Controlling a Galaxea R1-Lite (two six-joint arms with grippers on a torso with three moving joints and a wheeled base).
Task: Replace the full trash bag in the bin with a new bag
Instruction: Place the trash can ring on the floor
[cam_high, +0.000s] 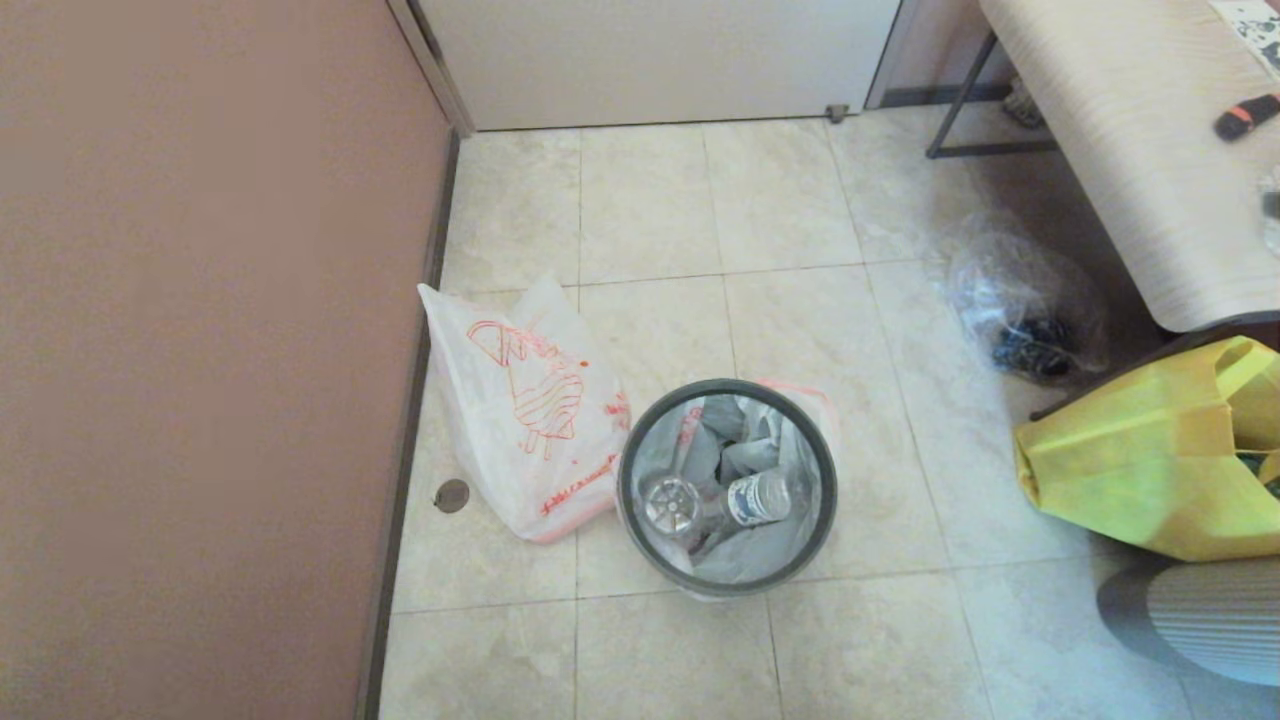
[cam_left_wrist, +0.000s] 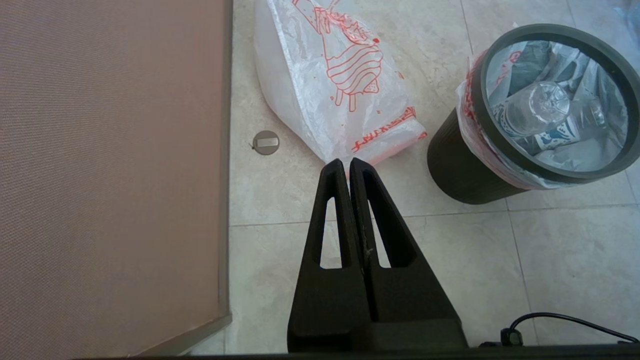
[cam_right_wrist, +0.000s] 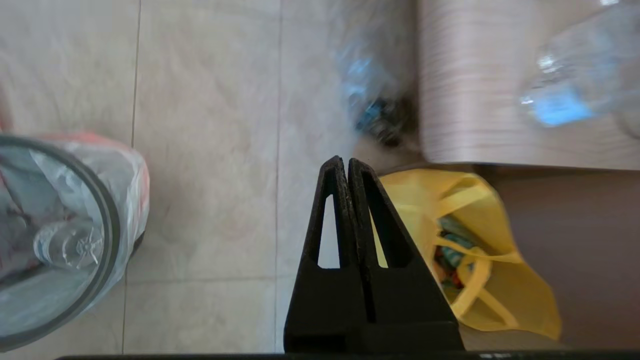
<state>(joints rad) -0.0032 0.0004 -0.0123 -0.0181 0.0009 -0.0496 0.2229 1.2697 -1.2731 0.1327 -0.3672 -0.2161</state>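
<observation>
Beige floor tiles are bordered on the left by a brown wall, against which the new bag with its orange-red drawing sits puffed out. Just to its right the bin is stood upright, lined with the full trash bag, whose pink-red edge is folded over the rim; a clear bottle is seen inside. Farther right, a clear plastic bag and a yellow tote are set near a table. The left gripper is held above the floor near the new bag, fingers pressed together and empty. The right gripper is likewise closed on nothing, between bin and tote.
</observation>
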